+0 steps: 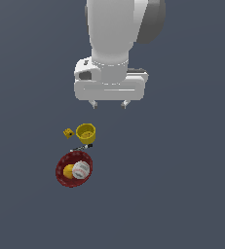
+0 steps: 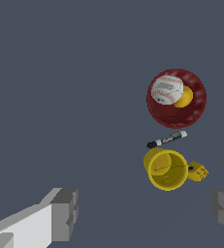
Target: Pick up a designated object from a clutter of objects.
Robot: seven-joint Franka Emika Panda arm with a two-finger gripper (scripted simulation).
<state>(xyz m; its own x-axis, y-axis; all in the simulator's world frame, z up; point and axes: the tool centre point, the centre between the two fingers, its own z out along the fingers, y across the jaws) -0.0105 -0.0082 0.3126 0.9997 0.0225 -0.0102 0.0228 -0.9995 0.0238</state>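
Note:
The designated object, a tiny yellow-orange block [image 1: 68, 133] [image 2: 198, 171] with dark hole marks, lies on the floor just beside the yellow cup [image 1: 86, 133] [image 2: 165, 168]. It belongs to a clutter that also holds a thin black-white marker [image 1: 81, 147] [image 2: 167, 139] and a dark red bowl [image 1: 74, 168] [image 2: 176, 98]. In the bowl rest a white baseball [image 1: 81, 169] [image 2: 167, 89] and a yellow ball [image 1: 68, 171] [image 2: 184, 97]. My gripper [image 1: 109, 104] [image 2: 147, 213] hangs open above the floor, up and toward the exterior view's right of the cup, with nothing between its fingers [image 2: 65, 214].
The dark grey floor [image 1: 182, 185] spreads flat around the small group. The white arm [image 1: 114, 34] rises above the gripper at the top of the exterior view.

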